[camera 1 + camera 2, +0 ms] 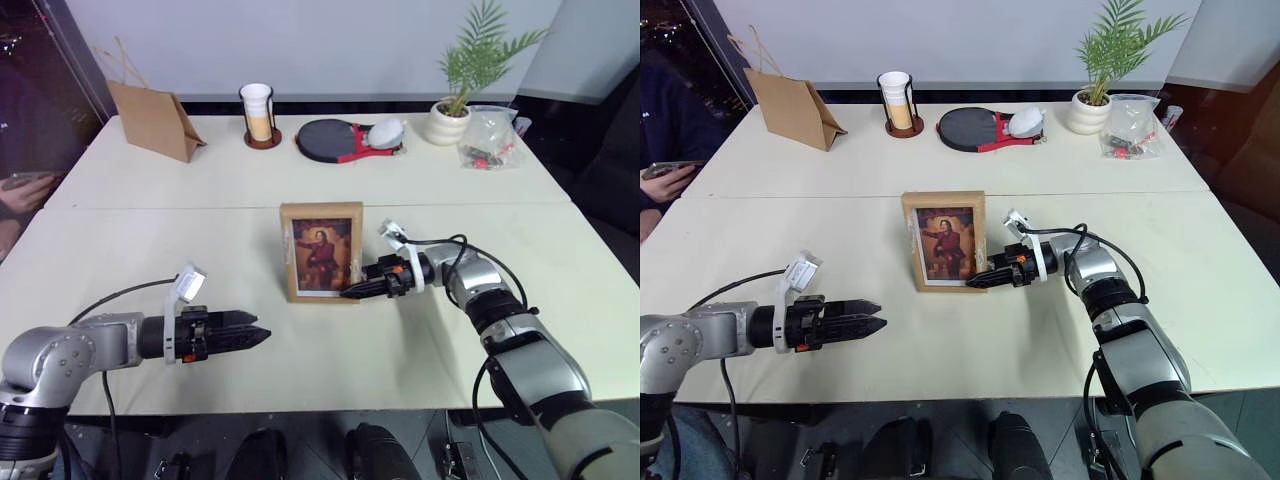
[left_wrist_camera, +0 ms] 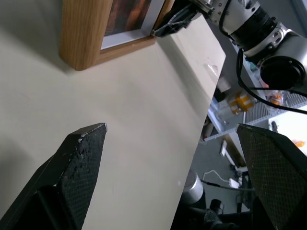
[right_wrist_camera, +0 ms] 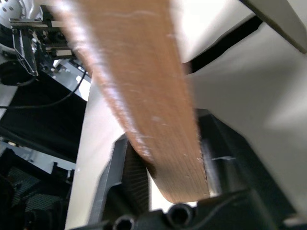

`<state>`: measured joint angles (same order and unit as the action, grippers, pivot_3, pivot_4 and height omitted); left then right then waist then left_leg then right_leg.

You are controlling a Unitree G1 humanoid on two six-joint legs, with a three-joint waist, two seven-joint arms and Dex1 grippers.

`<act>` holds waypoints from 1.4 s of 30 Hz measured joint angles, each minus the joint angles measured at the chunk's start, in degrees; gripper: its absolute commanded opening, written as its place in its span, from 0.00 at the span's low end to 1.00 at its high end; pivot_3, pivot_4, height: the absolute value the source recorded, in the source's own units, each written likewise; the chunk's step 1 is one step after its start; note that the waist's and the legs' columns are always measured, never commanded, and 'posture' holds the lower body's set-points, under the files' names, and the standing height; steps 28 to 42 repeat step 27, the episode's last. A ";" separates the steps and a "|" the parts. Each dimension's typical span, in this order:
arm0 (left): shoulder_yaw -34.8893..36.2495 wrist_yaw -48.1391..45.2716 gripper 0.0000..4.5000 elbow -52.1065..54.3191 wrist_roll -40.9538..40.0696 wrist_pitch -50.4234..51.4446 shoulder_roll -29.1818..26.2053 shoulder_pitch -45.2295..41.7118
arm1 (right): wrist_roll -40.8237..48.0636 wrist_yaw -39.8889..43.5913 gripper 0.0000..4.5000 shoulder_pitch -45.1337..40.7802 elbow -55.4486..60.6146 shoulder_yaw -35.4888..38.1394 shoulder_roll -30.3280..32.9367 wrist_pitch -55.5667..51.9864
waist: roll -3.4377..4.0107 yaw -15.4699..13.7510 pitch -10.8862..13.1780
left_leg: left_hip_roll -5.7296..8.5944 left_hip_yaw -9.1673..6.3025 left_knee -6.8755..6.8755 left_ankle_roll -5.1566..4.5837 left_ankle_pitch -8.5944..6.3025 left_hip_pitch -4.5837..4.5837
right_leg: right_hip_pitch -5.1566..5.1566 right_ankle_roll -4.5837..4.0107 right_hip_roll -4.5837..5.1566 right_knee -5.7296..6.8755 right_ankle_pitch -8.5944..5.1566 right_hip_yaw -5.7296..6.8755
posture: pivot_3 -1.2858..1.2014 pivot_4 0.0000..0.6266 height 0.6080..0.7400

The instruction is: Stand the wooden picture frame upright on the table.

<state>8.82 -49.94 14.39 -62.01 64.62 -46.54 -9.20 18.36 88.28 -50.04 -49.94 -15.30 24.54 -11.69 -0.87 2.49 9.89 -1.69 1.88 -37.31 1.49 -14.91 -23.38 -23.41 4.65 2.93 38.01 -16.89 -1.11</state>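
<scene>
The wooden picture frame (image 1: 322, 252) stands upright near the middle of the cream table (image 1: 200, 200), its portrait facing me. My right gripper (image 1: 347, 292) reaches in from the right at the frame's lower right corner. In the right wrist view the frame's wooden edge (image 3: 144, 96) runs between the two fingers. One finger (image 3: 211, 163) lies against it and a thin gap shows beside the other, so the jaws stand open around the edge. My left gripper (image 1: 262, 335) hovers low over the table, left of and nearer than the frame. Its fingers (image 2: 76, 163) are wide open with nothing between them.
Along the far edge stand a brown paper bag (image 1: 152, 120), a cup in a holder (image 1: 258, 112), a table tennis paddle (image 1: 335, 140), a potted plant (image 1: 455, 110) and a clear plastic bag (image 1: 490, 140). A person's hand (image 1: 25, 190) holding a phone rests at the left edge.
</scene>
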 measured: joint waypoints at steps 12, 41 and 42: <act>1.17 0.21 1.00 0.04 -1.12 0.18 1.53 -1.10 | -1.81 0.57 0.98 7.37 11.16 4.72 10.49 -6.65 | 0.00 -1.19 0.00 | 0.03 -0.01 0.00 0.00 0.00 -0.02 | 0.01 0.00 0.03 -0.06 0.00 -0.01 | 0.52 0.24 1.00; 1.13 -5.05 1.00 -0.81 7.16 -8.97 -0.88 -5.10 | 13.79 -12.99 0.98 35.12 66.36 30.15 31.93 -31.56 | -0.05 -1.74 -0.03 | -0.12 0.01 -0.01 0.00 0.00 0.11 | 0.14 -0.02 -0.30 -0.06 -0.03 -0.13 | 0.52 0.24 1.00; 1.13 -5.05 1.00 -0.81 7.16 -8.97 -0.88 -5.10 | 13.79 -12.99 0.98 35.12 66.36 30.15 31.93 -31.56 | -0.05 -1.74 -0.03 | -0.12 0.01 -0.01 0.00 0.00 0.11 | 0.14 -0.02 -0.30 -0.06 -0.03 -0.13 | 0.52 0.24 1.00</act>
